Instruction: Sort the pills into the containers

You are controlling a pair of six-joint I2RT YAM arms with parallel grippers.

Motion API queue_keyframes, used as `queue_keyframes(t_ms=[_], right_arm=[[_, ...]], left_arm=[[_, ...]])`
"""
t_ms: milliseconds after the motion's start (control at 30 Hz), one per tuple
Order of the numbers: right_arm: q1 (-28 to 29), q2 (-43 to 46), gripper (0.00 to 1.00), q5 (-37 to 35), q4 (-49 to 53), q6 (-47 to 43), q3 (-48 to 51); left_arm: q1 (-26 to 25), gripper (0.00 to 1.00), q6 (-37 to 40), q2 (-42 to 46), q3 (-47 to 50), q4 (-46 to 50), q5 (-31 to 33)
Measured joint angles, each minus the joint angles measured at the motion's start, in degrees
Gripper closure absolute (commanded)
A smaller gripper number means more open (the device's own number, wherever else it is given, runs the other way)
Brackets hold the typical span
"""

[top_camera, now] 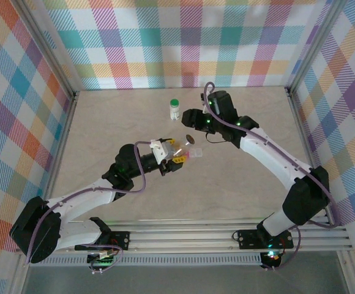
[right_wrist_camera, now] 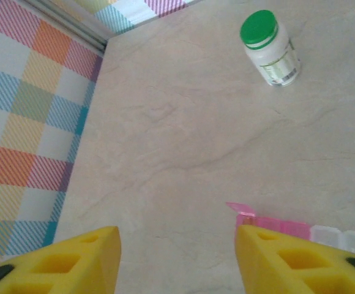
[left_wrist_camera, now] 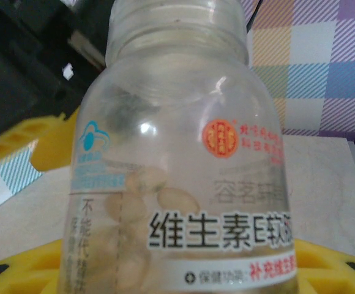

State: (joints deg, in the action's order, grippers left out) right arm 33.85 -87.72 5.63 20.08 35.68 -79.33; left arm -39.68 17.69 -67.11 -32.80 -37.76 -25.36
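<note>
L gripper (top_camera: 172, 157) was clamped on the clear bottle (left_wrist_camera: 177, 159), held over mid-bench next to the pink pill-box strip (right_wrist_camera: 278, 228). I took that as an uncapping set-up: mouth kept close to the R gripper so it could twist the cap loose. Pills were tan softgels, bunched low in the bottle near the label. Couldn't tell how far the bottle was tipped, or whether any compartment had a pill in it yet.

R gripper (right_wrist_camera: 176, 245) was open, yellow fingers (right_wrist_camera: 73, 257) well apart w/ nothing between them, just bare bench. It hung above the surface w/ the strip just beside one finger. One pink lid (right_wrist_camera: 240, 208) at the strip's end stood flipped up; the clear compartments (right_wrist_camera: 343, 236) lay further along. My read: R arm was moving there to work the bottle's cap.

Other stuff: white bottle (right_wrist_camera: 269, 46) w/ green cap, upright at the far side, well apart from the strip, no obstacle. Small brown disc (top_camera: 190, 138) at the clear bottle's mouth, prob. the cap, not sure. Main worry was crowding, as both grippers were near the strip and the bottle could get knocked.
</note>
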Motion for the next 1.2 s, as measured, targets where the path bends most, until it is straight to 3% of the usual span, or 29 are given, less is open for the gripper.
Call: queue_keyframes(t_ms=[133,233,333,533,700,933,1200], right_arm=[[-1.0,0.2,0.38,1.7,0.5,-3.3,-1.7],[-2.7,2.4,0.36,6.2,0.1,-7.8,-1.8],[-4.7,7.0,0.27,12.1,-0.7,-16.5,-1.4],[-5.3,17.3,0.32,27.3,1.3,-44.8,1.0],[-5.0,15.6,0.36,35.8,12.5,-67.9,-2.4],[-4.9,8.8,0.36,38.0,31.2,-94.1,-7.7],[-2.2,4.8,0.34,35.8,41.6,-106.2,-12.8]], left_arm=[[0.0,1.0,0.0,0.0,0.0,-0.3,-0.4],[0.0,1.0,0.0,0.0,0.1,-0.3,-0.3],[0.1,1.0,0.0,0.0,0.6,-0.3,-0.3],[1.6,1.0,0.0,0.0,0.9,0.1,-1.5],[2.0,1.0,0.9,0.9,0.9,1.9,-2.8],[2.0,1.0,4.0,3.4,0.9,6.6,-5.1],[2.0,1.0,5.6,3.6,0.9,9.4,-7.0]])
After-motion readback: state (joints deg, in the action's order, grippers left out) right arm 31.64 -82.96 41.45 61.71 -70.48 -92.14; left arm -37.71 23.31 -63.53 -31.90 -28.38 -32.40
